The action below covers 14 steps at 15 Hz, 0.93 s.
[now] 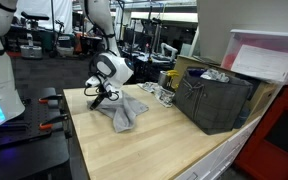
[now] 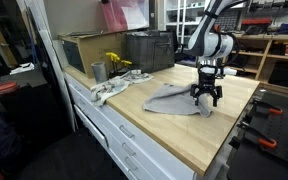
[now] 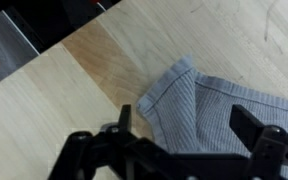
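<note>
In an exterior view, a brown box sits far to the left, at the back of the wooden tabletop. A metal cup stands just in front of it. A yellow thing is right beside the cup. It may be flowers, but it is too small to tell. A white rag lies crumpled near the front edge, below the cup. Next to the brown box is a black crate. White drawers are under the tabletop.

More to the right lies the gray cloth. It is spread out on the wood, apart from the cup and the rag. The tool hangs over the right end of the cloth and points down at a slant from the white arm.

From another side, in an exterior view, the tool comes first on the left. The gray cloth is bunched up just to its right. The black crate is farther right, with a white bin above it in the picture.

In the wrist view there is bare wood on the left. A corner of the gray cloth fills the middle and the right, and it has thin ribs. The two black fingers of the tool stand wide apart with the cloth between them. They hold nothing.
</note>
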Tool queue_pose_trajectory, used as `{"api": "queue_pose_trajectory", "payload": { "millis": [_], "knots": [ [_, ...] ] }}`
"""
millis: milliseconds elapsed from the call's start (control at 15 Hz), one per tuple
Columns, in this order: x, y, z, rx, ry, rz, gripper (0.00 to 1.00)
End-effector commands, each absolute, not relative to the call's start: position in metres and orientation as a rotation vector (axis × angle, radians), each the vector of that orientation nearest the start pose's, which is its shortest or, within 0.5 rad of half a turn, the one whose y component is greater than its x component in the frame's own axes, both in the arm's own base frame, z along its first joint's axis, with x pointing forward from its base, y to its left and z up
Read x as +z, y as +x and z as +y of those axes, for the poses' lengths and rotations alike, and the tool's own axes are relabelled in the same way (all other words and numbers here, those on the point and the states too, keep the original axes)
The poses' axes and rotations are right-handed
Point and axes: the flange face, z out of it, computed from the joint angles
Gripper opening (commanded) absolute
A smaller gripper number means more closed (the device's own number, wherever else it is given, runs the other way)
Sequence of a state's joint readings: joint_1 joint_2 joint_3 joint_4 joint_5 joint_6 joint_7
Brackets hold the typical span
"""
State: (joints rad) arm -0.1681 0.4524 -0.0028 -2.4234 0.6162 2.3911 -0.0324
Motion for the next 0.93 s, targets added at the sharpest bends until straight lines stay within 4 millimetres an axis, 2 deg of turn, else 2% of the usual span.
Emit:
{"api": "queue_pose_trajectory", "payload": {
  "millis": [0,133,267,600,867],
  "knots": [
    [0.098,0.388,-0.078,0.568,-2.476,1.014,1.00],
    [0.092,0.374,-0.084,0.567,-2.424,1.066,1.00],
    [0.088,0.365,-0.090,0.561,-2.372,1.116,0.74],
    [0.088,0.359,-0.100,0.529,-2.315,1.185,0.35],
    [0.094,0.363,-0.103,0.504,-2.333,1.188,0.05]
  ]
}}
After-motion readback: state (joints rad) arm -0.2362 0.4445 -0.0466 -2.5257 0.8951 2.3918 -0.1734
